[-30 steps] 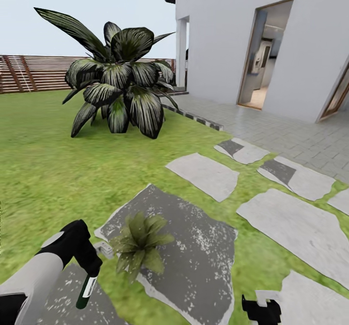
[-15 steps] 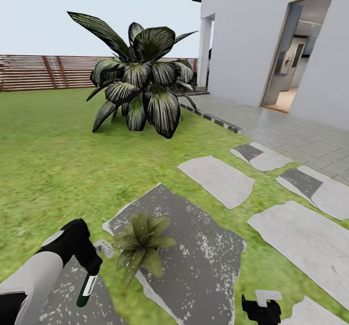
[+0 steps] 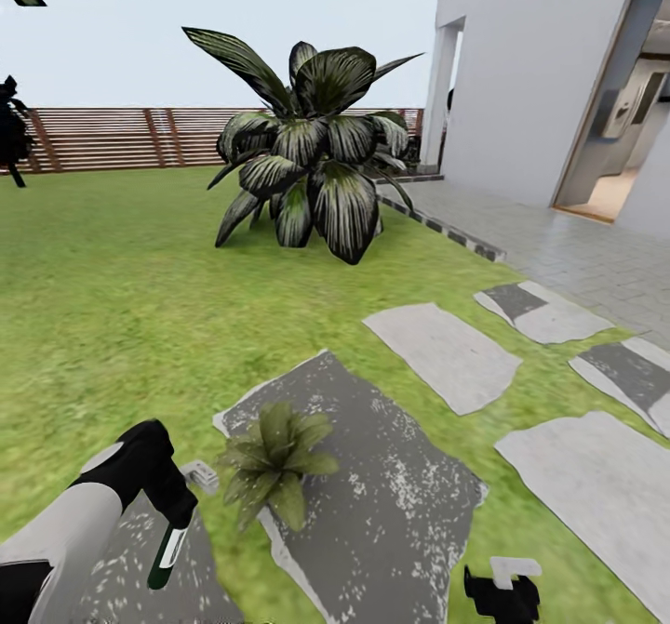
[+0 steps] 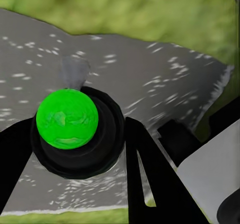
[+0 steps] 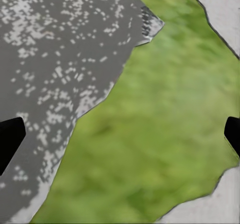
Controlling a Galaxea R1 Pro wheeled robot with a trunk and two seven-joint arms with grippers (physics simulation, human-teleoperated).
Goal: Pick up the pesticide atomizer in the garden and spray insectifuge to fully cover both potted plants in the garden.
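The left end effector point(image 3: 173, 524) grips the pesticide atomizer point(image 3: 167, 556) just beside the potted plant point(image 3: 272, 459), while the right end effector point(image 5: 120, 134) hangs open over lawn

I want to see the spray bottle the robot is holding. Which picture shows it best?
The head view: the pesticide atomizer hangs from the left gripper, showing its green side and white label. The left wrist view shows its round bright green end between the fingers.

1. Pesticide atomizer point(image 3: 167, 557): slim dark green bottle with white label strip, hanging nearly upright from the left claw point(image 3: 177, 520), above a grey stepping stone point(image 3: 391, 484)
2. Potted plant point(image 3: 274, 461): small rosette of pointed green leaves, standing on the next, larger stone's left edge, just beside the bottle
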